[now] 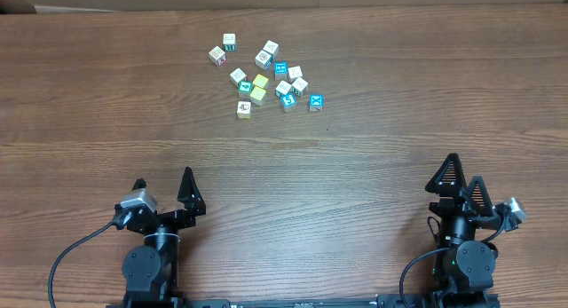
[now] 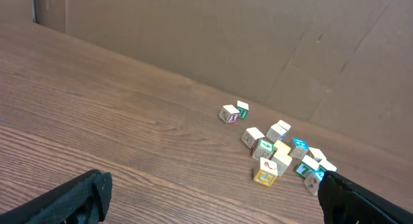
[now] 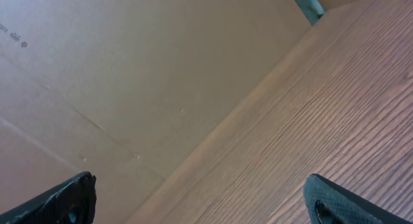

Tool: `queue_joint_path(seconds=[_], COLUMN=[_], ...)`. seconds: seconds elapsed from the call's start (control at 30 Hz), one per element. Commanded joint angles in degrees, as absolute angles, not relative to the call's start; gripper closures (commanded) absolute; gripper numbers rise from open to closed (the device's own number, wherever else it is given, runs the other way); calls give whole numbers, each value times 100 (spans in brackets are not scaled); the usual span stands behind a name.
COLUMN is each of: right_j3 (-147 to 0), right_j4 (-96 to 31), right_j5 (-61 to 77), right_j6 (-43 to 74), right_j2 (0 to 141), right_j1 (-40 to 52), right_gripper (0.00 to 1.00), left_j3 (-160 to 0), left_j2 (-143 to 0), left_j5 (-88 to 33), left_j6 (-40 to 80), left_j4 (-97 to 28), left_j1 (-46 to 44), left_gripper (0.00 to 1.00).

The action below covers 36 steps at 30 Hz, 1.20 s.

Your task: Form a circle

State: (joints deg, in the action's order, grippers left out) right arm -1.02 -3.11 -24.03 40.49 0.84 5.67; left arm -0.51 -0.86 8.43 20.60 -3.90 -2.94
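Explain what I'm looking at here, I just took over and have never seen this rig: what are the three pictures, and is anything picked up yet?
Two robot arms sit at the near edge of a wooden table. The overhead picture looks straight down: the left end effector and the right end effector both stand open and hold nothing. The other two pictures come from cameras on the wrists. The left wrist view sees the toy cubes, a loose cluster with no ring formed. The right wrist view shows only table and a cardboard wall.

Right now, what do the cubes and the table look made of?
Cubes: probably painted or printed wood, matte; pale edges, white, cyan and yellow faces, though plastic is possible. Table: wood or wood-look laminate, low sheen; long brown grain lines.
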Motion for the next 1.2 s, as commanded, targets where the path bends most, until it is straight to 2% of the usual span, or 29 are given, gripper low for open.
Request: queue_joint_path(seconds=[0.0,0.53,1.17], right_j3=[-45,-45,-45], right_j4=[-307,-307,-307], right_j5=[-2440,-2440,-2440], right_j6=[4047,4047,4047], right_j2=[16,16,16], right_j1=[543,543,543], right_gripper=[0,0,0], left_j3=[-60,-196,-1594], left_j2=[-32,-32,-32], left_j5=[954,429,21], left_j6=[1929,1927,1929], left_j4=[-410,-202,-696], left_j1=[-259,-261,-261], left_gripper=[0,1,1])
